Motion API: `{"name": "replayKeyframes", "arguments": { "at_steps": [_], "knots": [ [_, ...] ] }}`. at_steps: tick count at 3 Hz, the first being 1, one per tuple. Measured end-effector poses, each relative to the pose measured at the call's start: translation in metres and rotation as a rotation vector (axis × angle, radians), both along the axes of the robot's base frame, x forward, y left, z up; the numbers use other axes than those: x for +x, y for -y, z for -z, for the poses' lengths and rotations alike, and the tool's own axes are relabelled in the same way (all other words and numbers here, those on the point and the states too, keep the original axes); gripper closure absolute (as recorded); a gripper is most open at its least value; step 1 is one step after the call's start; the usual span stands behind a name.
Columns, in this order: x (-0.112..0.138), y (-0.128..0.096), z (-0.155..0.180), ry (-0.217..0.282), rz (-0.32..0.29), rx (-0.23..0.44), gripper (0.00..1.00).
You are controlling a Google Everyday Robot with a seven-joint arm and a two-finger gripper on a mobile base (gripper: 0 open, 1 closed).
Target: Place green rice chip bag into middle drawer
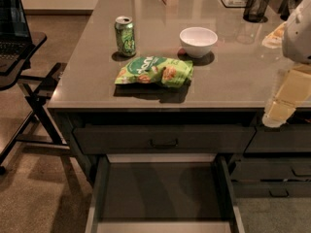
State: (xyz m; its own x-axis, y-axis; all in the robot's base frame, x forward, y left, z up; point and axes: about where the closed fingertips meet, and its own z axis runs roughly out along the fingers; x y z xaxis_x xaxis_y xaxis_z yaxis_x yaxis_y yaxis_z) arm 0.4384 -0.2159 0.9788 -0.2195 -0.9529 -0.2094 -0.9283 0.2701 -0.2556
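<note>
The green rice chip bag (154,71) lies flat on the grey counter, near its front edge, left of centre. The middle drawer (160,191) is pulled open below the counter, and its dark flat bottom is bare. My gripper (278,111) hangs at the right edge of the view, over the counter's front right edge. It is well to the right of the bag and to the right of the open drawer. It holds nothing that I can see.
A green soda can (125,36) stands just behind the bag. A white bowl (198,41) sits behind it to the right. A black mesh cup (256,6) is at the back right. The top drawer (163,140) is closed. A folding stand (29,76) is at the left.
</note>
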Motion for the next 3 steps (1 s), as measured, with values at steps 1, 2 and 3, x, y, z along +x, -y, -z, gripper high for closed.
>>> {"name": "replayKeyframes", "arguments": {
  "at_steps": [1,2,3],
  "knots": [
    [0.001,-0.001,-0.001,0.004,-0.002,0.001,0.00],
    [0.012,-0.025,-0.007,0.055,-0.057,0.031,0.00],
    [0.012,-0.025,-0.007,0.055,-0.057,0.031,0.00]
  ]
}}
